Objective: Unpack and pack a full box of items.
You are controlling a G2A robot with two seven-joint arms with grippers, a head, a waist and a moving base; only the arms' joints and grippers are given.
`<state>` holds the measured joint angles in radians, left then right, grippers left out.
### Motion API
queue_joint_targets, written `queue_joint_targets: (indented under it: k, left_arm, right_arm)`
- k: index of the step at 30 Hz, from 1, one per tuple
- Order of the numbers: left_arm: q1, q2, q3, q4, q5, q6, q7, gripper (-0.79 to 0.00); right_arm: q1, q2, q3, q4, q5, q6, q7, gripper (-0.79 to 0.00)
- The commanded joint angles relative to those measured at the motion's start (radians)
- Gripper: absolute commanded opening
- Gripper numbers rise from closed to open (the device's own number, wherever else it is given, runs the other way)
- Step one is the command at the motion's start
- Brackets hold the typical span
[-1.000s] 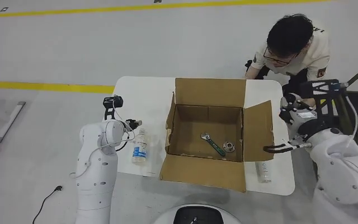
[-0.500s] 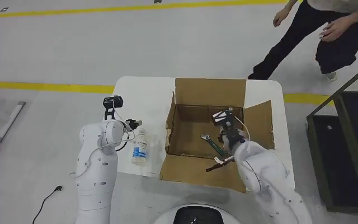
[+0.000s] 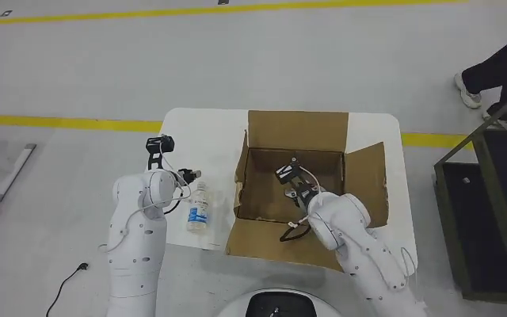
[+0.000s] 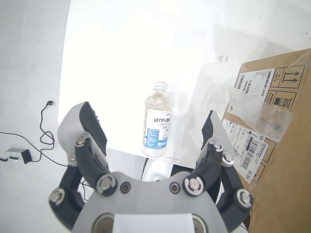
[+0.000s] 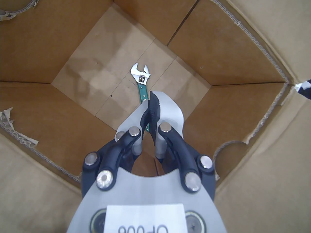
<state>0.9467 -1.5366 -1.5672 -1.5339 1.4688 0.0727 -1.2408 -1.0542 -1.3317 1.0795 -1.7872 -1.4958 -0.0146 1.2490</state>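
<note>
An open cardboard box (image 3: pixel 297 128) stands on the white table (image 3: pixel 202 139). On its floor lies a wrench (image 5: pixel 141 79) with a green handle. My right gripper (image 5: pixel 151 101) hangs shut and empty inside the box, just above the wrench handle; in the top view the right wrist (image 3: pixel 295 184) covers the box floor. A clear bottle (image 3: pixel 198 208) with a blue-and-white label lies on the table left of the box. My left gripper (image 4: pixel 148 117) stands open above the table's near edge, with the bottle (image 4: pixel 156 122) lying below and apart from its fingers (image 4: pixel 93 124).
The box flaps (image 3: pixel 366 184) are folded outward around the opening. A clear plastic pouch (image 4: pixel 273 120) is stuck to the box's outer side. A black rack (image 3: pixel 474 210) stands right of the table. A cable (image 4: pixel 46 132) lies on the floor.
The right arm swung from beside the table's right end into the box, over the wrench. The person at the far side walked away. The left arm kept still.
</note>
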Motion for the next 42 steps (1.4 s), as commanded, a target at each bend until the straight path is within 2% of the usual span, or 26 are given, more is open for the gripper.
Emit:
queue_joint_targets:
  k: [1, 7, 16, 21, 24, 26, 29, 34, 42]
  left_arm:
    - [0.0, 0.0, 0.0, 0.0, 0.0, 0.0, 0.0, 0.0]
    - [0.0, 0.0, 0.0, 0.0, 0.0, 0.0, 0.0, 0.0]
    - [0.0, 0.0, 0.0, 0.0, 0.0, 0.0, 0.0, 0.0]
    - [0.0, 0.0, 0.0, 0.0, 0.0, 0.0, 0.0, 0.0]
    - [0.0, 0.0, 0.0, 0.0, 0.0, 0.0, 0.0, 0.0]
    - [0.0, 0.0, 0.0, 0.0, 0.0, 0.0, 0.0, 0.0]
    - [0.0, 0.0, 0.0, 0.0, 0.0, 0.0, 0.0, 0.0]
    - [0.0, 0.0, 0.0, 0.0, 0.0, 0.0, 0.0, 0.0]
    - [0.0, 0.0, 0.0, 0.0, 0.0, 0.0, 0.0, 0.0]
  right_arm:
    - [0.0, 0.0, 0.0, 0.0, 0.0, 0.0, 0.0, -0.785]
    - [0.013, -0.002, -0.015, 0.069, -0.006, -0.051, 0.012, -0.785]
    - [0.257, -0.058, -0.155, 0.348, 0.06, -0.077, 0.195, -0.785]
    - [0.351, -0.087, -0.203, 0.481, 0.094, -0.069, 0.221, -0.785]
    - [0.379, -0.1, -0.219, 0.543, 0.117, -0.069, 0.212, -0.662]
    - [0.386, -0.106, -0.223, 0.577, 0.129, -0.062, 0.192, -0.634]
    - [0.389, -0.114, -0.227, 0.62, 0.136, -0.043, 0.16, -0.44]
    - [0.379, -0.12, -0.227, 0.652, 0.139, -0.027, 0.127, -0.422]
    - [0.368, -0.122, -0.214, 0.693, 0.127, -0.016, 0.094, -0.453]
